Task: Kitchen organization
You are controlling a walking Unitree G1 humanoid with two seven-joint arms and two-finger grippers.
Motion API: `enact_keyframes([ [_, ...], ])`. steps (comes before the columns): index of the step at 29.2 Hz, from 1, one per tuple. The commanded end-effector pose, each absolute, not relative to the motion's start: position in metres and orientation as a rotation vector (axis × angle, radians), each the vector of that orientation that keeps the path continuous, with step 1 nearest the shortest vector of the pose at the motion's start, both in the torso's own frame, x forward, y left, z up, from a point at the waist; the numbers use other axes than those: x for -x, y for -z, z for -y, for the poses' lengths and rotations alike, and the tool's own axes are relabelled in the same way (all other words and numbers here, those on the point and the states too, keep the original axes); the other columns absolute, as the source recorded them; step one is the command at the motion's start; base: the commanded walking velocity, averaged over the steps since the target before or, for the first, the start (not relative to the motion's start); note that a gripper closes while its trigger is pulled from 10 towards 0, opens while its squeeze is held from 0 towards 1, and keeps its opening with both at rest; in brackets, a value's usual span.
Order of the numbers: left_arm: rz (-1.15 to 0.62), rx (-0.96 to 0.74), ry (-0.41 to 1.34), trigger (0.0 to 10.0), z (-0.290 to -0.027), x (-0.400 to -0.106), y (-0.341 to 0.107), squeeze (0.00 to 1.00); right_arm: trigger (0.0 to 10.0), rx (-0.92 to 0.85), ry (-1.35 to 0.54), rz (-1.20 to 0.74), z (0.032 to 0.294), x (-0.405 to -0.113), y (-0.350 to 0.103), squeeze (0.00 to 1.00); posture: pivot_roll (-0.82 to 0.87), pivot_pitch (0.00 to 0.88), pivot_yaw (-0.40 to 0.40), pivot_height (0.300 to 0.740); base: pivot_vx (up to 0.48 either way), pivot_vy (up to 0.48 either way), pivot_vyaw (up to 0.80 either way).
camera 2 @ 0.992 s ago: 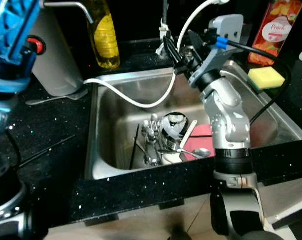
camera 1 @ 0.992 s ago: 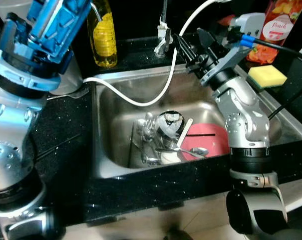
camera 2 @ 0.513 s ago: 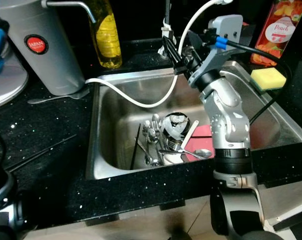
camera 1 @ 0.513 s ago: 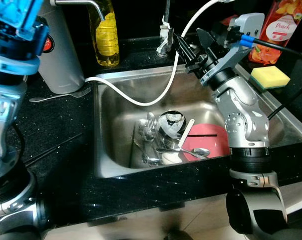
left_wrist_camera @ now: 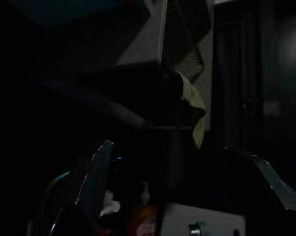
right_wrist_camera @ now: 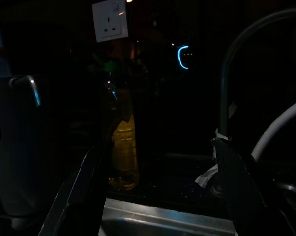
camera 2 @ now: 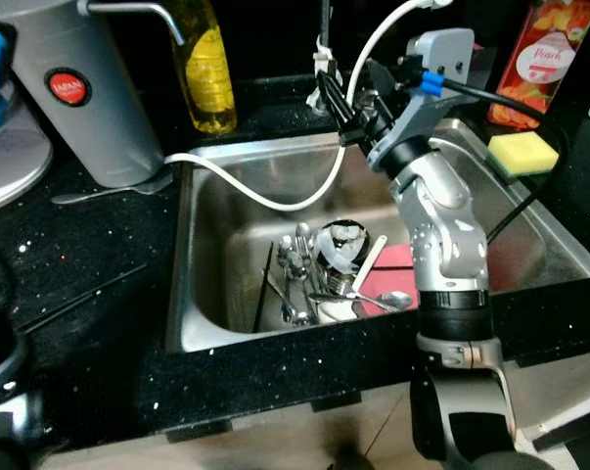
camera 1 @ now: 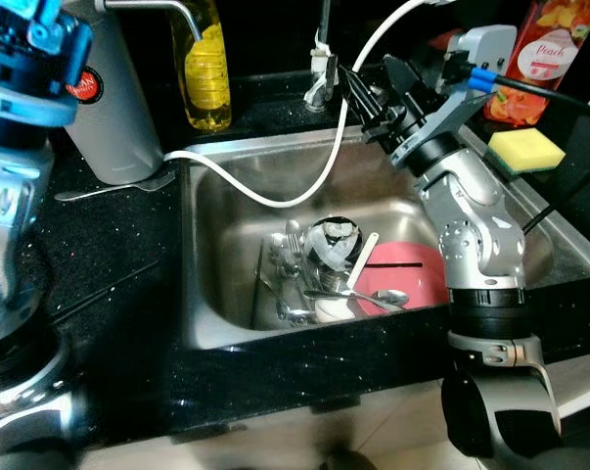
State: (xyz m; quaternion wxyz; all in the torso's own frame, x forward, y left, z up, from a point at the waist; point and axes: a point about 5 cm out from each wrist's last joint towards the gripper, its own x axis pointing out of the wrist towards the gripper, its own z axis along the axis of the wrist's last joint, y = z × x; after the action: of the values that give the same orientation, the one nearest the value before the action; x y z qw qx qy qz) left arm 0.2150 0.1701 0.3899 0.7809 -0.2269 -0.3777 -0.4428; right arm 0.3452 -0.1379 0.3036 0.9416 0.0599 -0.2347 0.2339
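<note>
A steel sink [camera 1: 216, 211] holds several pieces of cutlery [camera 1: 290, 264], a shiny round glass [camera 1: 334, 240], a spoon [camera 1: 373, 296] and a pink plate [camera 1: 417, 274]. My right gripper [camera 1: 375, 88] is raised over the sink's back rim beside the faucet [camera 1: 321, 59], open and empty. In the right wrist view the right gripper [right_wrist_camera: 160, 196] faces the yellow bottle [right_wrist_camera: 123, 152] with its fingers spread. My left arm [camera 1: 21, 88] is lifted at the far left. In the dark left wrist view the left gripper [left_wrist_camera: 182, 196] is open with nothing between its fingers.
A white hose [camera 1: 275, 199] loops across the sink. Behind it stand a yellow bottle [camera 1: 206, 69] and a grey pump pot [camera 1: 113, 108]. A yellow sponge [camera 1: 522, 149] and a peach juice carton [camera 1: 554, 49] are at the right. A fork [camera 1: 113, 188] and thin sticks [camera 1: 104, 289] lie on the black counter.
My left arm has swung up and out to the left, uncovering the grey pump pot and the counter fork. The right arm and the dishes have stayed put.
</note>
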Motion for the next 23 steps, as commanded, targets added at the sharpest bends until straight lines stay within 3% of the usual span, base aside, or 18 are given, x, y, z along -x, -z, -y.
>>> enact_keyframes([
  [1,0.814,0.466,0.97,10.0,-0.168,-0.212,-0.39,0.0,10.0,-0.125,-0.481,0.477,0.137,-0.346,-0.302,0.0,-0.09,0.028,0.037,0.74,0.0,0.0,0.0],
  [2,0.808,0.383,0.952,10.0,-0.165,-0.213,-0.388,0.0,10.0,-0.124,-0.48,0.476,0.138,-0.346,-0.302,0.0,-0.08,0.025,0.032,0.74,0.0,0.0,0.0],
  [4,0.882,0.623,0.965,10.0,-0.178,-0.211,-0.399,0.0,10.0,-0.125,-0.481,0.477,0.138,-0.346,-0.302,0.0,-0.09,0.031,0.036,0.74,0.0,0.0,0.0],
  [5,0.835,0.424,0.923,10.0,-0.167,-0.214,-0.395,0.0,10.0,-0.125,-0.481,0.477,0.138,-0.346,-0.302,0.0,-0.08,0.026,0.029,0.74,0.0,0.0,0.0],
  [7,0.802,0.394,0.946,10.0,-0.162,-0.216,-0.39,0.0,10.0,-0.126,-0.481,0.478,0.137,-0.346,-0.302,0.0,-0.08,0.033,0.036,0.74,0.0,0.0,0.0],
  [17,0.78,0.534,0.996,10.0,-0.169,-0.224,-0.38,0.0,10.0,-0.129,-0.479,0.474,0.136,-0.345,-0.3,0.0,-0.08,0.036,0.039,0.74,0.0,0.0,0.0],
  [23,0.78,0.533,1.001,10.0,-0.171,-0.224,-0.374,0.0,10.0,-0.129,-0.479,0.473,0.136,-0.345,-0.3,0.0,-0.08,0.033,0.038,0.74,0.0,0.0,0.0],
])
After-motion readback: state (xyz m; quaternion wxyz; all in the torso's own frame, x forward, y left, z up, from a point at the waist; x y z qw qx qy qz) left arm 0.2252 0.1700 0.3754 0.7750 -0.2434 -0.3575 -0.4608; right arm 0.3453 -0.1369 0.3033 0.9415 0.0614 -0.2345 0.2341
